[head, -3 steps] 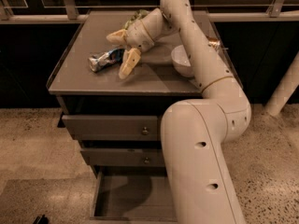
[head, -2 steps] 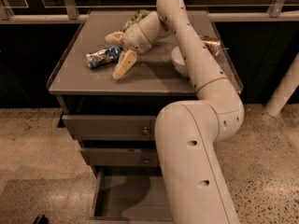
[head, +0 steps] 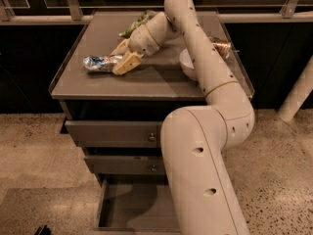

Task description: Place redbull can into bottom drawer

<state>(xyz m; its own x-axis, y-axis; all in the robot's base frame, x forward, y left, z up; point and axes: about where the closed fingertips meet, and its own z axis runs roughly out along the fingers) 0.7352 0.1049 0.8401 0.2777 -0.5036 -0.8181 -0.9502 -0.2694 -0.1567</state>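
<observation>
The redbull can [head: 99, 62], blue and silver and dented, lies on its side on the left part of the cabinet top [head: 161, 80]. My gripper [head: 122, 56] reaches over the top from the right. Its two tan fingers [head: 128, 63] are spread, one on each side of the can's right end, and the can still rests on the surface. The bottom drawer [head: 133, 204] is pulled out at the base of the cabinet, its flat floor bare, with my arm covering its right part.
A white bowl [head: 187, 62] sits on the cabinet top, half hidden behind my arm. A gold-brown can [head: 222, 46] lies at the right edge. A green object [head: 137, 21] is behind the gripper. Two knobbed drawers [head: 115, 133] are shut. A white pillar [head: 298, 89] stands right.
The gripper has moved left and lower, so that its fingers now straddle the can's right end. The can has shifted slightly on the cabinet top.
</observation>
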